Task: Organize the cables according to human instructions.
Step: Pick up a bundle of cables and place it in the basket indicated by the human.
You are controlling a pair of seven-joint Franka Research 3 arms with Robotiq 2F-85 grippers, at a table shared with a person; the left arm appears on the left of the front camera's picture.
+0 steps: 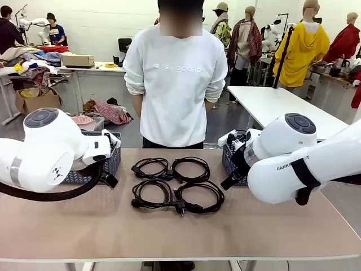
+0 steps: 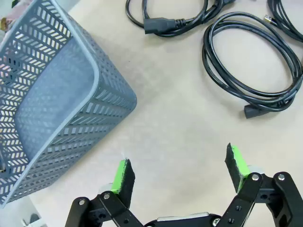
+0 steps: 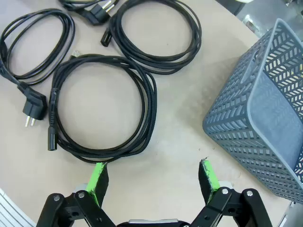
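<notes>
Front view, table (image 1: 254,226): we count four black cables (image 1: 167,175), each wound in a round coil. They are laid two by two at the centre, neighbours touching or overlapping, plugs lying flat on the surface. A person (image 1: 175,84) stands at 12 o'clock behind them, arms drawn behind the back. The left basket (image 1: 114,162), grey and perforated, sits at 9 o'clock of the coils, and the right basket (image 1: 227,164) sits at 3 o'clock. Each is partly hidden by a white arm. Left wrist view: the left gripper (image 2: 178,158) hangs over bare tabletop, green pads spread wide, holding nothing. We see the left basket at 10 o'clock from it, close by, and the nearest coil (image 2: 210,71) at 1 o'clock, apart from the pads. Right wrist view: the right gripper (image 3: 152,165) also has its fingers wide apart and grips nothing. One large coil (image 3: 149,111) lies at 11 o'clock, its near edge just above one pad. They do not touch. The right basket stands at 2 o'clock, clear of the fingers.
</notes>
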